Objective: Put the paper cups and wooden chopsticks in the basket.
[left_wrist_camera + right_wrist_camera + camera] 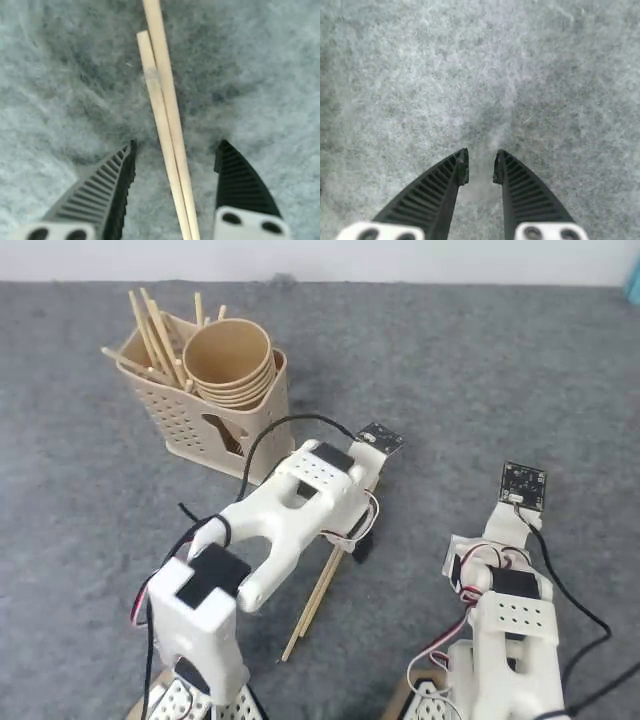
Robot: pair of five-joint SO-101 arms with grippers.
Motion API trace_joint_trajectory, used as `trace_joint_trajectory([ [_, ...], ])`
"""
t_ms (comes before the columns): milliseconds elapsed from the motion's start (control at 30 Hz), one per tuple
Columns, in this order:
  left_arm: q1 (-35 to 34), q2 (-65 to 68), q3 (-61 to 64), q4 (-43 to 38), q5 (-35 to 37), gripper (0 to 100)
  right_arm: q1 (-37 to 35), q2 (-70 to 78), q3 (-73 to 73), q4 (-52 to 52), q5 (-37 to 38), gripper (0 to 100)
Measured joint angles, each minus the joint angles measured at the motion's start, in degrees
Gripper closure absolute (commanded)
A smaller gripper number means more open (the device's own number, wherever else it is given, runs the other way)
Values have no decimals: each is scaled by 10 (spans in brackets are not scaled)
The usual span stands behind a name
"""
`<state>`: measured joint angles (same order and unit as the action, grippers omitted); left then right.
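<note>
Wooden chopsticks (165, 132) lie mid-frame on grey carpet (60, 75), between the wide-open fingers of my left gripper (177, 146) — right gripper (481, 159) barely parted, empty.

Spread flat from side to side, a grey felt mat (480, 380), mottled lighter and darker (fuzzy, loose fibres plain from close up). Beyond its far edge, a pale strip of wall (320, 258). At the far right corner, a sliver of something teal (635, 280), too little to identify.
</note>
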<state>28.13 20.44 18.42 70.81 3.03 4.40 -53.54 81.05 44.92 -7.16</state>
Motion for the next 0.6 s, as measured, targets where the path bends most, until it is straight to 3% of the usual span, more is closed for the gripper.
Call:
trace_joint_trajectory([
  [267, 0, 4, -13, 16, 9, 758, 0, 0, 0, 0, 28, 908],
  [600, -18, -163, 33, 24, 8, 753, 0, 0, 0, 0, 34, 908],
])
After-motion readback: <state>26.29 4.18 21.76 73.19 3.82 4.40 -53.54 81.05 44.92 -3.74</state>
